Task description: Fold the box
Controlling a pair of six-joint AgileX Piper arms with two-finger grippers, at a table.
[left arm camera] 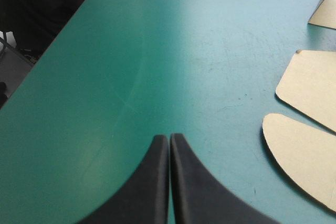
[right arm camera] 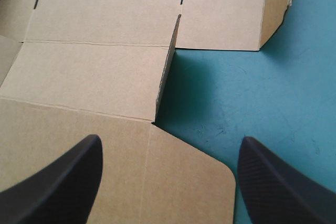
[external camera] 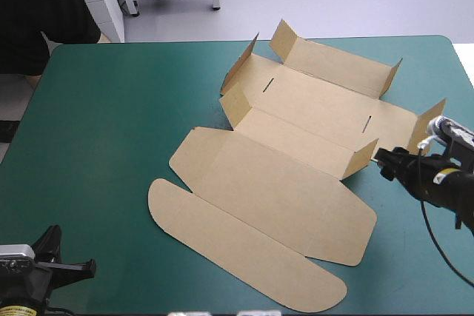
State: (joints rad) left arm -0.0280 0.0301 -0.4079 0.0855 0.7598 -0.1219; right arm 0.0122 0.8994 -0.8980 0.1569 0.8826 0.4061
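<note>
left tool (left arm camera: 169,139): pressed together, over bare teal-green desk (external camera: 111,131)
right tool (right arm camera: 169,139): spread, over box (external camera: 274,183) edge
box: mostly flat, far flaps raised

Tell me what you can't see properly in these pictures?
Left wrist view: the picture's edge cuts off most of the box, which lies to one side of the shut left gripper.
Right wrist view: the box's far side is cut off, beyond the open right gripper.
High view: the left gripper is half cut off; the right gripper's fingers are too small to separate.
Everywhere: the box's underside, hidden against the table.
</note>
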